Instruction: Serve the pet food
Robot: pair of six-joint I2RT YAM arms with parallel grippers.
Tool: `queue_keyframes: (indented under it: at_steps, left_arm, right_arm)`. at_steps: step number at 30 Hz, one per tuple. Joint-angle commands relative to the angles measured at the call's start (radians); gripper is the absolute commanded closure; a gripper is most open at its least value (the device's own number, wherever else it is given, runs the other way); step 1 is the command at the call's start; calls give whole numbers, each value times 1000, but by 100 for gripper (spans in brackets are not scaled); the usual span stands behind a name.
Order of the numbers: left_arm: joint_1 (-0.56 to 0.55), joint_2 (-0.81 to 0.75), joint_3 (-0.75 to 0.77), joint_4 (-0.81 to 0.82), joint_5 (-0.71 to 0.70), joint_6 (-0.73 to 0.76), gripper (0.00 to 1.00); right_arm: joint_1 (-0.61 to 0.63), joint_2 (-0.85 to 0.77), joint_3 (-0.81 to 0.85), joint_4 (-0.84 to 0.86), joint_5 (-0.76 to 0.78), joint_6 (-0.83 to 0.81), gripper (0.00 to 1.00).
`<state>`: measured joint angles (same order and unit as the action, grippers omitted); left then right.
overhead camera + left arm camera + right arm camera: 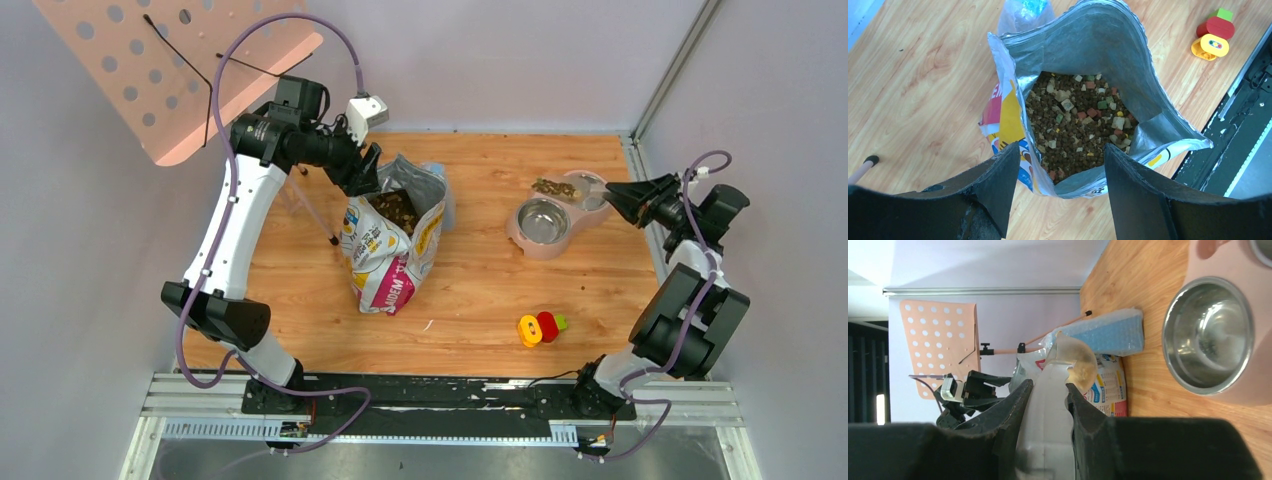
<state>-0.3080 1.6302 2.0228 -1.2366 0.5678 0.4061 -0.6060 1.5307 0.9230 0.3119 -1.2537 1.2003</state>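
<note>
At upper left of the overhead view, the left gripper [366, 172] hangs partly open and empty above the standing bag [392, 245], where most of the pet food [1073, 130] lies. Some already sits in the clear scoop that the right gripper holds above the pink stand [538, 253] at upper right. A careless descent could snag the foil lip and topple the unsupported bag, spilling pet food across the table [480, 290].

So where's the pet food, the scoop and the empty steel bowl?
pet food [1073, 130]: left wrist view, middle of the kibble inside the bag [1098, 50].
scoop [1078, 362]: right wrist view, its rounded cup.
empty steel bowl [1205, 337]: right wrist view, its shiny floor.
</note>
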Motion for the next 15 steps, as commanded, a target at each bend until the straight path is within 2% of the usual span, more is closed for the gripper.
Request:
queue_keyframes:
  at_steps: [1,5,15]
  left_arm:
    - [-5,-7,32,17,17,-3,30]
    - [-5,-12,31,17,21,0,30]
    - [-6,-38,55,34,62,-38,30]
  right_arm:
    - [-30,-34,-28,23,32,-76,100]
    - [-48,-46,-23,-74,49,-194,100]
    - [-122,-90,-75,-204,61,-355,100]
